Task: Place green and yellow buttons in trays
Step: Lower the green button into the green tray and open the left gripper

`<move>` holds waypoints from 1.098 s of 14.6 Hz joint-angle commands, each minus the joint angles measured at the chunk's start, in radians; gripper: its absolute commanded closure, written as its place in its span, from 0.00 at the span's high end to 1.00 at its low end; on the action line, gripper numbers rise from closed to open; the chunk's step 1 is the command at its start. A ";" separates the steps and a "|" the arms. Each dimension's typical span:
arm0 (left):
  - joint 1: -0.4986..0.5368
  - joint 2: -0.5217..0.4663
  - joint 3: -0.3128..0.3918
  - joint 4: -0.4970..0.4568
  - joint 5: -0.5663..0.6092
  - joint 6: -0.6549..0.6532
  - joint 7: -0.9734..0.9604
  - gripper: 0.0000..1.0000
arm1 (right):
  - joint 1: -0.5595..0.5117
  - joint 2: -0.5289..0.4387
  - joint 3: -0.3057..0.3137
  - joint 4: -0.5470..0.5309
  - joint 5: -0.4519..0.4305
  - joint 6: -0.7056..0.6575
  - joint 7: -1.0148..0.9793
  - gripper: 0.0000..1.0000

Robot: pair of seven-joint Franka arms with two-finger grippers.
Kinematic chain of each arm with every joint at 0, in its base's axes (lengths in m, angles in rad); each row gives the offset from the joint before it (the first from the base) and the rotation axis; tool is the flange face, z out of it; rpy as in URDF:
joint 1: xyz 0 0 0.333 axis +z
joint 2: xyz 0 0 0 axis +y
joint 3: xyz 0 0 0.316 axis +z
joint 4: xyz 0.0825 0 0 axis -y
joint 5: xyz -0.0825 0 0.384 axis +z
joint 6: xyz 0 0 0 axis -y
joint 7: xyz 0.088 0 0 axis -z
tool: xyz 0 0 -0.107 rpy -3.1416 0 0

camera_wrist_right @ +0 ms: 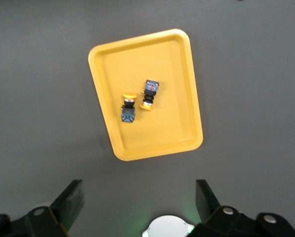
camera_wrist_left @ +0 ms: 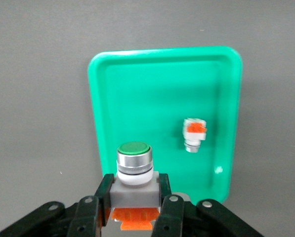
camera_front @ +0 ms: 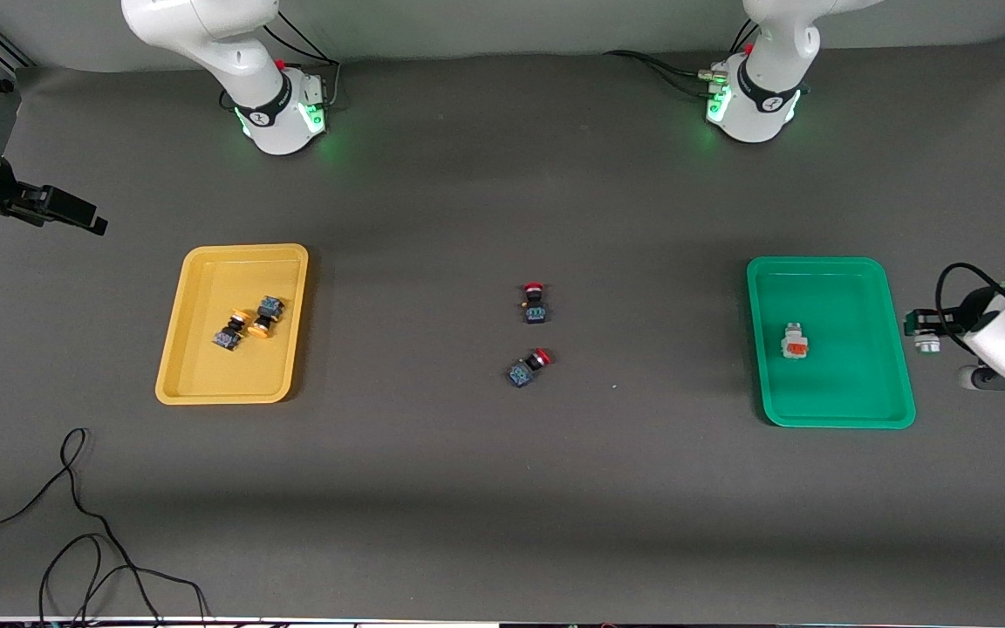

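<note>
The left end effector (camera_wrist_left: 136, 210) was clamped on a green button (camera_wrist_left: 134, 170) beside the rim of the green tray (camera_wrist_left: 107, 98), at the left arm's end of the bench (camera_front: 502, 488); released there, the button could strike the rim and roll out. A second green button (camera_front: 795, 341) lay in that tray. The right end effector (camera_wrist_right: 140, 200), spread wide and empty, waited above the yellow tray (camera_front: 180, 349), which held both yellow buttons (camera_front: 249, 323).
</note>
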 commanded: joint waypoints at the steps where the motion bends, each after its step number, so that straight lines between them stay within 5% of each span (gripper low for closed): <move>1: 0.038 0.000 -0.015 -0.201 0.043 0.237 0.027 0.25 | -0.108 0.012 0.077 0.026 0.034 -0.036 -0.047 1.00; 4: 0.053 0.043 -0.014 -0.347 0.046 0.442 0.025 0.25 | -0.152 0.011 0.106 0.053 0.071 -0.099 -0.133 1.00; 7: 0.056 0.100 -0.012 -0.370 0.046 0.501 0.020 0.31 | -0.137 0.028 0.097 0.092 0.079 -0.097 -0.142 1.00; 8: 0.059 0.105 -0.003 -0.366 0.046 0.498 0.028 0.55 | -0.113 0.051 0.083 0.117 0.079 -0.097 -0.144 1.00; 9: 0.061 0.105 -0.001 -0.360 0.047 0.490 0.028 1.00 | -0.068 0.064 0.043 0.140 0.079 -0.097 -0.158 1.00; 12: 0.062 0.077 0.000 -0.325 0.047 0.432 0.039 1.00 | 0.055 0.078 -0.080 0.152 0.071 -0.097 -0.167 1.00; 16: 0.065 0.016 -0.001 -0.055 0.035 0.023 0.123 1.00 | 0.016 0.106 -0.075 0.163 0.067 -0.087 -0.167 1.00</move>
